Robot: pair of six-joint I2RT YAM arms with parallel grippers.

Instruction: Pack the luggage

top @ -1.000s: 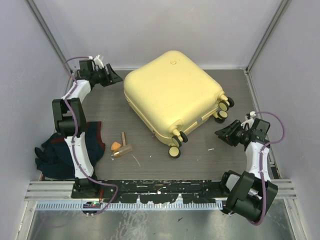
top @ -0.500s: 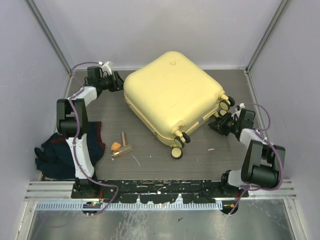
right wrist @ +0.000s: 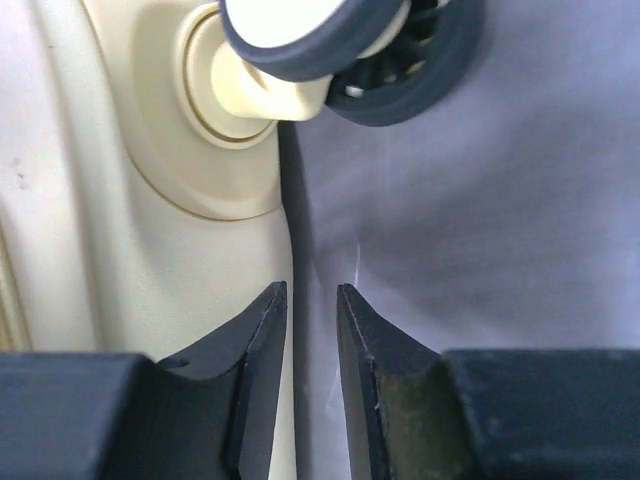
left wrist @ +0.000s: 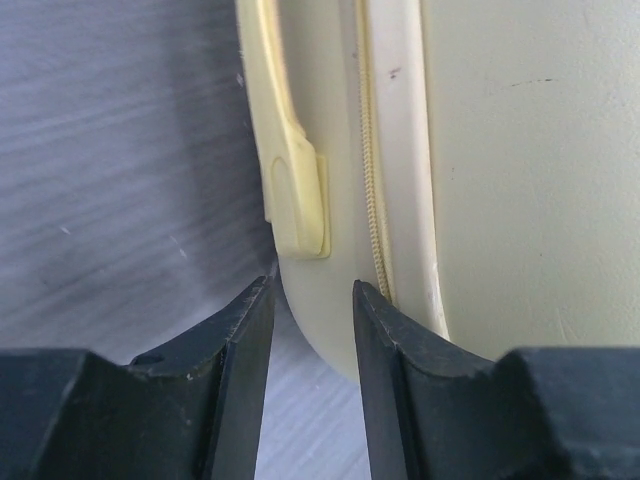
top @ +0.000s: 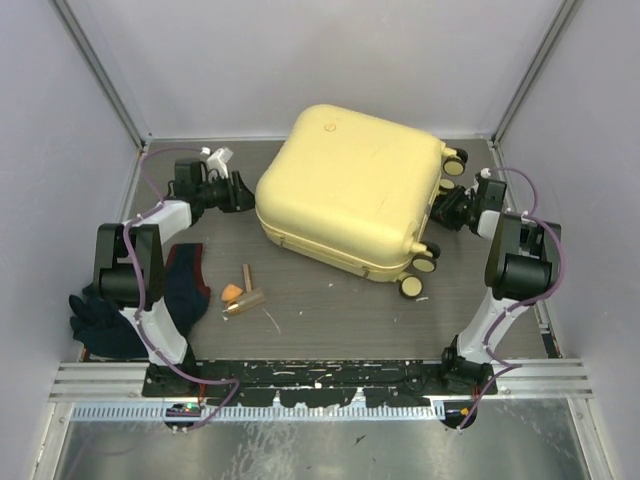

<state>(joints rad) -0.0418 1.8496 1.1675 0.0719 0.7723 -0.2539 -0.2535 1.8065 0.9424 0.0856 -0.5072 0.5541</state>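
Observation:
The luggage (top: 350, 190) is a pale-yellow hard-shell suitcase lying flat and closed, its wheels (top: 412, 287) at the right end. My left gripper (top: 240, 195) is at its left corner. In the left wrist view my left gripper (left wrist: 312, 290) has its jaws a narrow gap apart and holds nothing, with the rounded corner (left wrist: 330, 320) and the handle (left wrist: 290, 180) just ahead. My right gripper (top: 447, 208) presses the wheel end. In the right wrist view my right gripper (right wrist: 312, 290) is narrowly open and empty, beside the shell (right wrist: 150, 200) and below a wheel (right wrist: 330, 40).
A pile of dark clothing (top: 130, 300) lies at the near left by the left arm's base. A small orange item (top: 232, 292), a wooden stick (top: 247, 275) and a small bottle-like item (top: 245, 302) lie in front of the suitcase. Walls close in the table.
The suitcase has turned counter-clockwise, its wheel end swinging to the far right. My right gripper moved far and stayed by the wheels. My left gripper followed the left corner.

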